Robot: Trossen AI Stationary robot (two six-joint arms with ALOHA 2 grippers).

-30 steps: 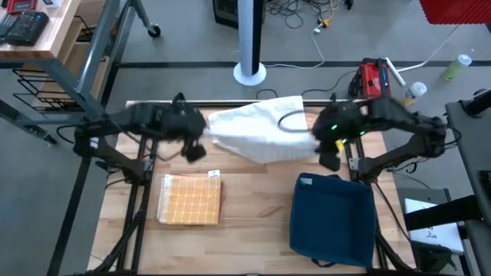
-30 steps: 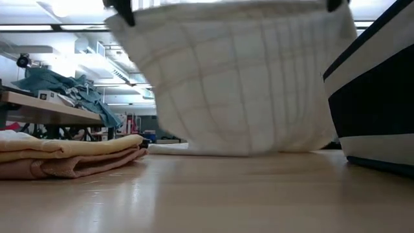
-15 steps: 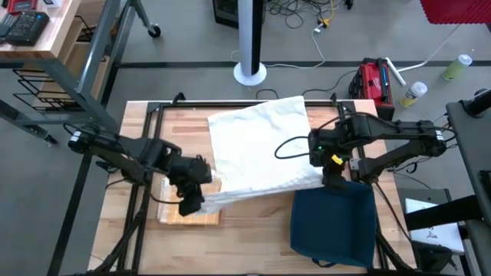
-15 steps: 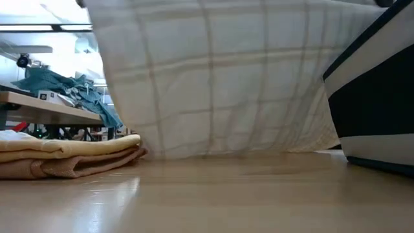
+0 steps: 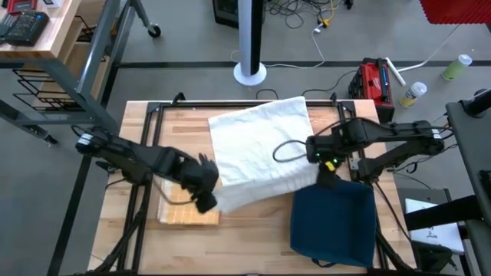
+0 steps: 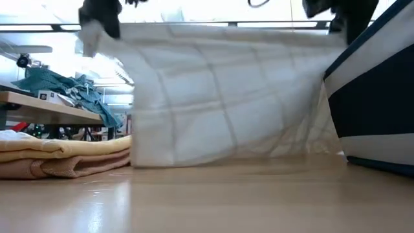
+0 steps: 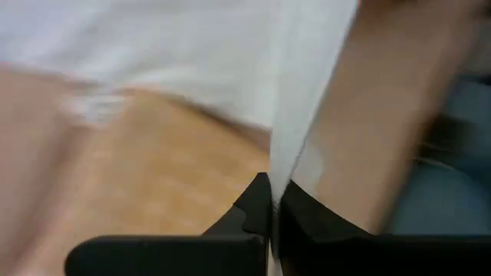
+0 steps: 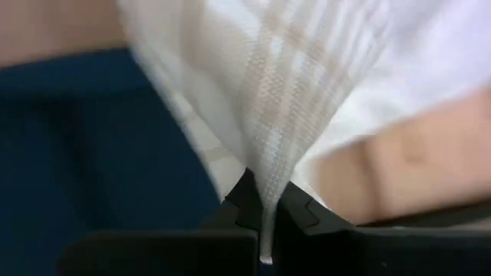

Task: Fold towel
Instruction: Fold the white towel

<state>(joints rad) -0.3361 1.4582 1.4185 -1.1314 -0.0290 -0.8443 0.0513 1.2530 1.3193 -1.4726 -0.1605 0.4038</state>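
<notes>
A white towel (image 5: 257, 149) with a faint check lies spread over the middle of the wooden table (image 5: 253, 230), its far edge near the table's back rail; its near edge is lifted off the wood and stretched between the two grippers. The left gripper (image 5: 205, 201) is clenched on the towel's near left corner, just above a folded yellow cloth (image 5: 184, 213); its wrist view shows the fabric pinched between the dark fingers (image 7: 253, 215). The right gripper (image 5: 322, 178) is clamped on the near right corner, beside the far edge of a dark blue bin (image 5: 331, 218); the cloth bunches into its closed fingers (image 8: 244, 201). From table height the towel hangs as a taut sheet, its lower part resting on the wood, between the yellow cloth and the bin.
</notes>
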